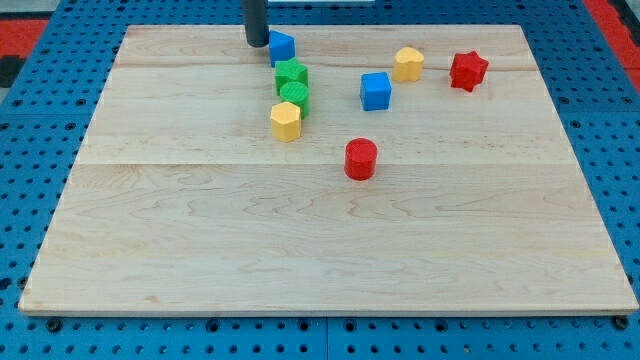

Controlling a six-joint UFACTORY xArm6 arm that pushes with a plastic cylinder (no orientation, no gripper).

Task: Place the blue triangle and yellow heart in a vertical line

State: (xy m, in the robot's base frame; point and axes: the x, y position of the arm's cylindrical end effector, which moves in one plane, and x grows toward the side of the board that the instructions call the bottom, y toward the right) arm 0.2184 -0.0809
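My tip (257, 44) just left of blue triangle (282, 47)

Under my work lies a pale wooden board (320, 240) made of long planks, their seams running across the view from left to right. It fills most of the view, spreading wide below my tool and out to both sides of it. Around it lies a blue pegboard surface (40, 130) dotted with rows of small holes. Red patches (20, 30) show at both top corners. The light is even and soft.
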